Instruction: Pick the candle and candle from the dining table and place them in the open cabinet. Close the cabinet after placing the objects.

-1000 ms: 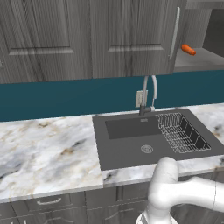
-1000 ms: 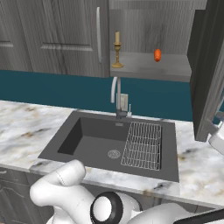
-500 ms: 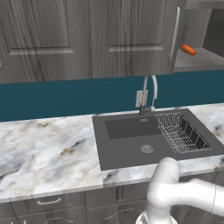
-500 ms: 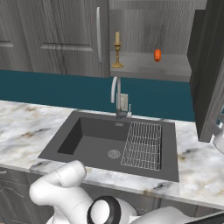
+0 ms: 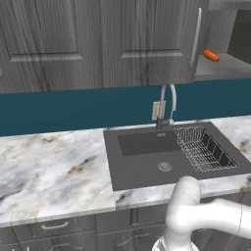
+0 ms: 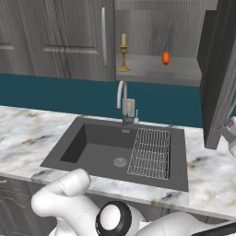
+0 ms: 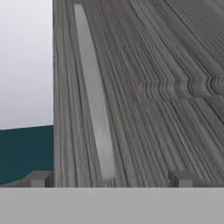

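Candle (image 6: 123,51) on its brass holder stands upright on the shelf of the open cabinet (image 6: 156,69), with a small orange-red block (image 6: 166,57) further along the same shelf. Below, the dark sink (image 6: 120,150) with its wire rack (image 6: 150,153) sits in the marble counter (image 6: 27,133). Close against the cabinet door (image 7: 144,92), the tool (image 7: 110,178) has its tips spread wide, either side of the silver bar handle (image 7: 94,94), gripping nothing.
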Tool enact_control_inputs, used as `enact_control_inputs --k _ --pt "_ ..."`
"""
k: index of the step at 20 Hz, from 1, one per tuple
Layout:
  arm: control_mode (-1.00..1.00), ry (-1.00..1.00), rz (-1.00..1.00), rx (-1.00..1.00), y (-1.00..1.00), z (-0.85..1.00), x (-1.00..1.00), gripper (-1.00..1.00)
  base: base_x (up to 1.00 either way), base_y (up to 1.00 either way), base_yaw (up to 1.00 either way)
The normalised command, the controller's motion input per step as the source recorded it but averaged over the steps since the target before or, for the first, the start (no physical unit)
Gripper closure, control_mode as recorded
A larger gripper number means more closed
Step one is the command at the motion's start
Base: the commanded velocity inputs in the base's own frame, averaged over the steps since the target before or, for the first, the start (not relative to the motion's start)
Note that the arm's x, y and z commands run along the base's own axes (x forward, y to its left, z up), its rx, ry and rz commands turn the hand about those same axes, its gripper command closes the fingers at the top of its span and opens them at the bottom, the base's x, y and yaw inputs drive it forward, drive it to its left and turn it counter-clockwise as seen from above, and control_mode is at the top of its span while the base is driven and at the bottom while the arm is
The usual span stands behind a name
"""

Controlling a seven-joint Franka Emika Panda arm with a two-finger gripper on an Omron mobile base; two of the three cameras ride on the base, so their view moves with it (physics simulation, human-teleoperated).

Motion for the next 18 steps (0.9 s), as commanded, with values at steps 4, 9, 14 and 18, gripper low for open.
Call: enact_control_inputs --k 4,9,14,18 --pt "-1.00 0.00 0.20 -0.05 0.28 0.04 0.17 -1.00 0.00 0.00 0.00" --pt "-1.00 0.03 0.16 -0.08 0.48 0.10 0.05 -1.00 0.00 0.00 0.00" --pt "-1.00 0.03 0.09 -0.09 0.46 0.20 0.03 -1.00 0.00 0.00 0.00" --pt "-1.00 0.01 0.03 -0.07 0.49 0.28 0.01 -1.00 0.00 0.00 0.00"
